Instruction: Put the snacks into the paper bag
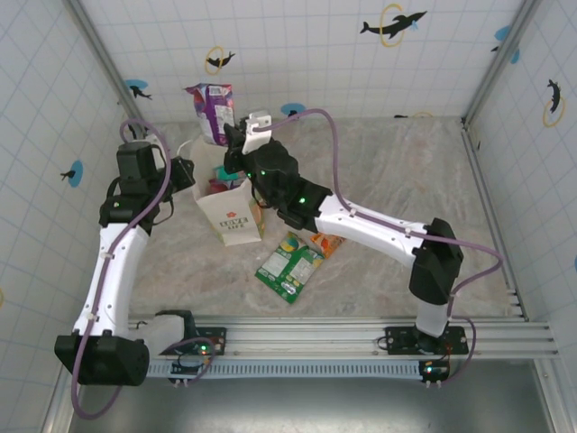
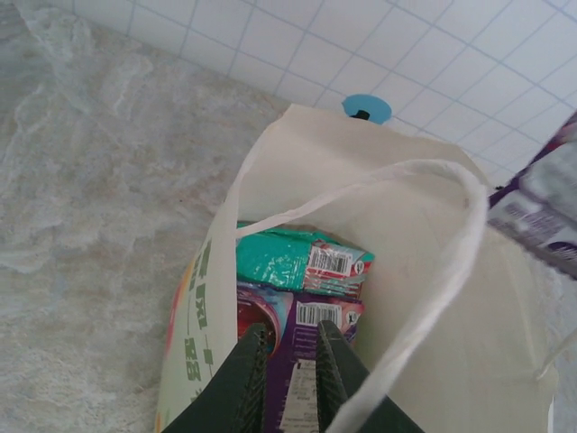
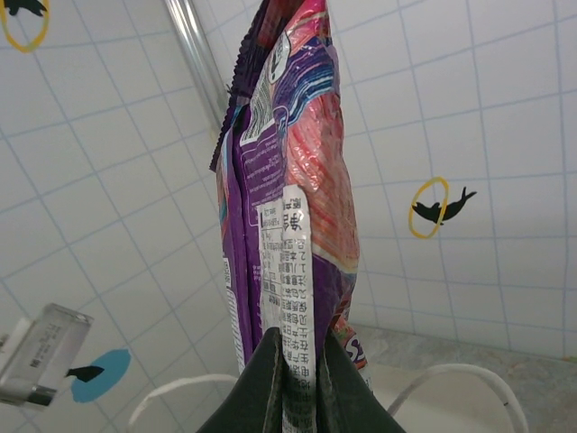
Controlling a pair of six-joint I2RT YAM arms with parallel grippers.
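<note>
Top view, right gripper: clamped on the tall purple glossy snack packet, raised above the far side of the upright cream-white paper carrier bag.
Top view, left gripper: at the bag's left rim; finger state unreadable here.
Top view, not yet bagged: flat green packet and orange packet on the marbled table, near the bag, on the right arm's side.
Left wrist view, left gripper: fingers close together over the bag's mouth, a printed strip between them; gripping or not, cannot tell.
Left wrist view, contents: teal packet and a second purple packet inside; white string handle arching across the opening.
Right wrist view, right gripper: shut on the held packet's lower seam, long axis upright, away from the fingers.
Coming move, judged: bag mouth below and nearward of the packet; right arm nearer; handle arch the likely snag.
</note>
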